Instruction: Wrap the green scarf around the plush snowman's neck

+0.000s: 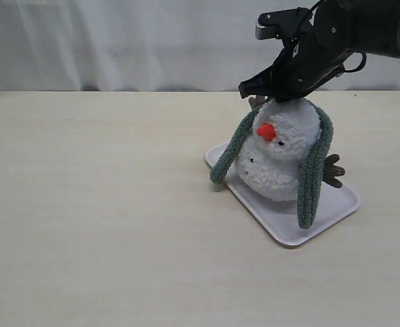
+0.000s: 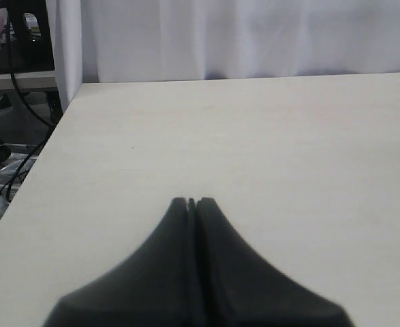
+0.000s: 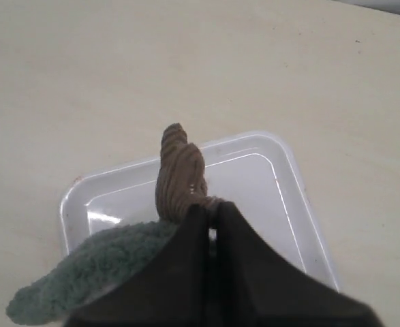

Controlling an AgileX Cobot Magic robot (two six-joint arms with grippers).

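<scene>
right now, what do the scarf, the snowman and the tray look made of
green scarf: soft fuzzy ribbed fabric, matte, perhaps fleece. plush snowman: fluffy white pile, curly nap. tray: probably plastic, smooth and glossy, with glints along its rim.

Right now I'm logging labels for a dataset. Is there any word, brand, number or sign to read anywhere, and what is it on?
None can be read.
The snowman, scarf, tray and table show no text, label or sign.
The clutter beyond the table edge in the left wrist view is too blurred to tell whether it carries any.
</scene>
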